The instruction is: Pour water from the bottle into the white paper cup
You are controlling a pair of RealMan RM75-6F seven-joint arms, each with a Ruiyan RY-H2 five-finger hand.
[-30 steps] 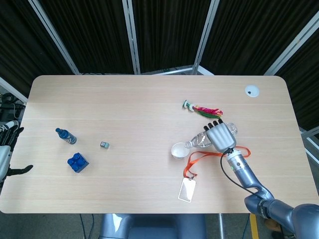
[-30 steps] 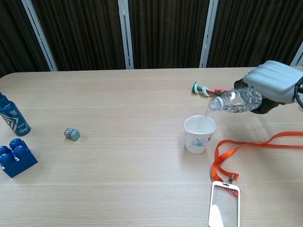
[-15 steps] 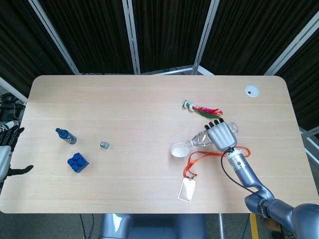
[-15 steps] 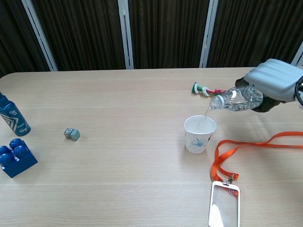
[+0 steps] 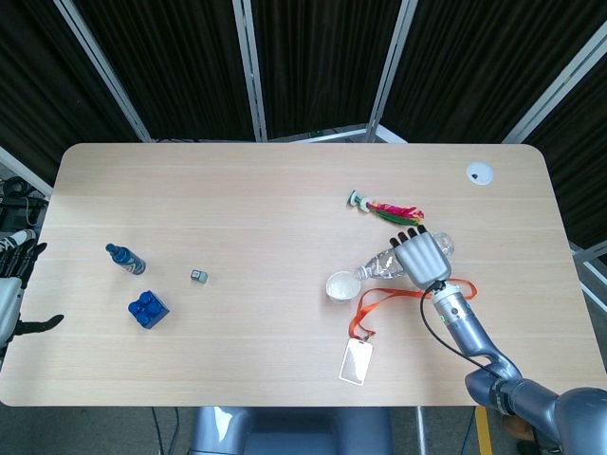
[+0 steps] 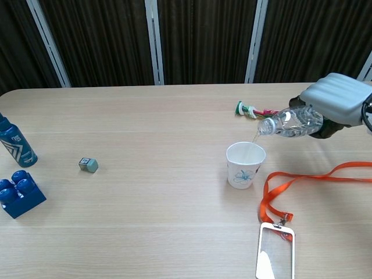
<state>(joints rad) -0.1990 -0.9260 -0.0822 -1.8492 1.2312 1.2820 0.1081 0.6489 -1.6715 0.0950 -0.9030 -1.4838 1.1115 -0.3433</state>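
Since the earlier pictures the clear plastic water bottle point(image 6: 290, 122) has stayed at about the same height and tilt, while the thin stream of water from its mouth into the white paper cup point(image 6: 245, 165) goes on. The right hand point(image 6: 338, 102) has drifted a small way to the right with it; nothing else on the table has moved.

The right hand wraps its fingers around the body of the bottle and holds it nearly on its side, the mouth just above the cup's far rim. The cup stands upright on the wooden table point(image 6: 151, 221), just beside the orange lanyard point(image 6: 302, 180) with its badge holder point(image 6: 275, 253). The left hand point(image 5: 11, 303) is only partly visible at the table's left edge in the head view (too little of it shows, so I cannot tell how its fingers lie).

I judge that the bottle is light and thin-walled, so a hard squeeze will dent it and push the water out in a gush; the middle of the body, where the hand is now, is the sensible place to hold it. The wet plastic may also be slippery. The paper cup is light and soft too, and a touch from the bottle's neck can tip it easily, although the water inside gives it some weight.
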